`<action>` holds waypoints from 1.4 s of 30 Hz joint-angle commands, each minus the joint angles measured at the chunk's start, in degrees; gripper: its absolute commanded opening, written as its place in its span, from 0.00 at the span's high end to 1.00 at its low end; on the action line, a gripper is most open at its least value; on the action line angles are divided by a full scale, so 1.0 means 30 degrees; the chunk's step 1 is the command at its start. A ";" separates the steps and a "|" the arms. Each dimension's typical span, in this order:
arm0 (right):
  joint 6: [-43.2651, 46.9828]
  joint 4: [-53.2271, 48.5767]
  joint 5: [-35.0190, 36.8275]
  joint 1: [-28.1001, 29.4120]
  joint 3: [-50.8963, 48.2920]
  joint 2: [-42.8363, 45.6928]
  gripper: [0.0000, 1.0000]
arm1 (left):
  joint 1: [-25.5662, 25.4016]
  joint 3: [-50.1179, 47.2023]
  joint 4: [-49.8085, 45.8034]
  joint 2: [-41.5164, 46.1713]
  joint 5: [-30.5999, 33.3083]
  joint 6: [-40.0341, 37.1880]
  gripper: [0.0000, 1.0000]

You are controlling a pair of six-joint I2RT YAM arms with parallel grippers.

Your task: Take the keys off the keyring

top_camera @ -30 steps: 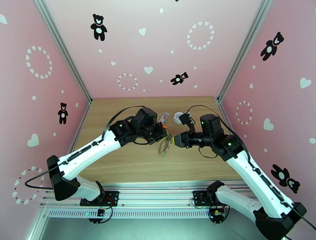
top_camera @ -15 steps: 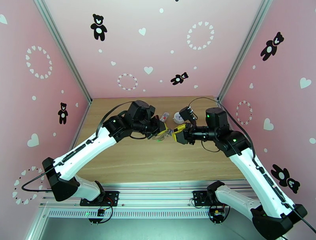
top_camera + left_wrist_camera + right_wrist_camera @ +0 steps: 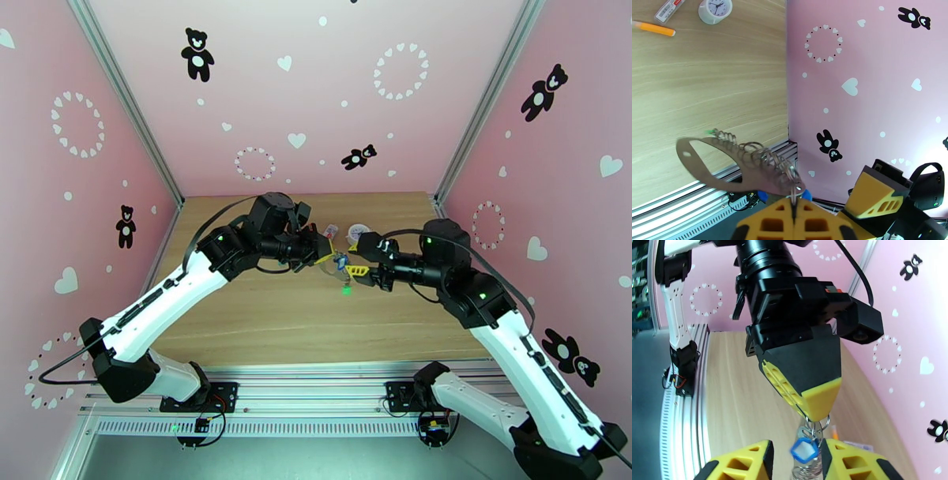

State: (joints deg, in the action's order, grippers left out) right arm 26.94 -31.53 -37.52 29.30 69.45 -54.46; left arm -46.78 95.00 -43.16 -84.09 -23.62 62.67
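The keyring [image 3: 746, 173], a grey-brown strap with a wire coil, hangs in the air from my left gripper [image 3: 794, 202], which is shut on its small metal ring. The blue-headed key [image 3: 804, 449] dangles just under that ring. My right gripper [image 3: 798, 465] is open, one yellow finger on each side of the blue key without touching it. A bright green key head [image 3: 710, 131] shows at the coil's far end. From above, the left gripper [image 3: 325, 256] and right gripper [image 3: 355, 271] meet over mid-table, with the green key [image 3: 345, 290] lowest.
At the back of the wooden table [image 3: 261, 316] lie an orange pen [image 3: 655, 28], a small white clock [image 3: 715, 10] and a white labelled tube [image 3: 669, 8]. Pink walls close the sides and back, and a metal rail runs along the near edge.
Both arms rose and moved toward the back. The left gripper lifted the keyring higher. The right gripper turned and closed in, so its fingers now flank the blue key.
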 commanded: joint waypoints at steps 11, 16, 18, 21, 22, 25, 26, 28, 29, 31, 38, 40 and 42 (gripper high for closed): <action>0.3076 -0.1093 0.0761 0.0879 0.1808 -0.1987 0.72 | 0.0156 0.1292 -0.0966 0.0001 -0.0155 -0.1233 1.00; 0.2988 -0.1192 0.1094 0.1044 0.2097 -0.2262 0.79 | 0.0157 0.1379 -0.1009 0.0083 -0.0069 -0.1321 1.00; 0.2961 -0.1481 0.1015 0.1084 0.2274 -0.2443 0.80 | 0.0156 0.1380 -0.1054 0.0159 0.0076 -0.1350 1.00; 0.2710 -0.1568 0.0787 0.1075 0.2319 -0.2634 0.83 | 0.0159 0.1409 -0.1054 0.0166 0.0065 -0.1351 1.00; 0.2635 -0.1620 0.0803 0.1076 0.2357 -0.2691 0.85 | 0.0153 0.1409 -0.1032 0.0180 0.0053 -0.1351 1.00; 0.2405 -0.1850 0.1233 0.1107 0.2484 -0.2834 0.91 | 0.0162 0.1489 -0.1054 0.0211 0.0063 -0.1463 1.00; 0.2307 -0.1854 0.1483 0.1103 0.2506 -0.2875 0.95 | 0.0156 0.1568 -0.1154 0.0225 0.0126 -0.1565 1.00; 0.1999 -0.1952 0.2031 0.1103 0.2663 -0.2868 1.00 | 0.0156 0.1751 -0.1420 0.0251 0.0184 -0.1907 1.00; 0.1912 -0.2069 0.2183 0.1103 0.2760 -0.2829 1.00 | 0.0156 0.1867 -0.1661 0.0267 0.0208 -0.2172 1.00; 0.1479 -0.2176 0.2647 0.1103 0.2918 -0.2810 1.00 | 0.0178 0.2063 -0.2154 0.0282 0.0295 -0.2822 1.00; -0.1786 -0.2925 0.3620 0.1110 0.3741 -0.3120 1.00 | 0.0322 0.1651 -0.2857 0.0792 -0.0349 -0.5052 1.00; -0.3028 -0.2903 0.4074 0.1102 0.4030 -0.3287 1.00 | 0.0457 0.1413 -0.2816 0.0984 -0.0886 -0.5670 1.00; -0.3793 -0.3302 0.4047 0.1103 0.4523 -0.3630 1.00 | 0.0672 0.1213 -0.2946 0.1145 -0.1048 -0.6119 1.00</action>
State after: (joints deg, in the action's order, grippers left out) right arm 21.82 -39.42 -29.39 33.04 79.79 -64.45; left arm -46.11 99.07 -48.77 -83.77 -24.84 48.73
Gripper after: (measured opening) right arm 0.029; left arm 0.036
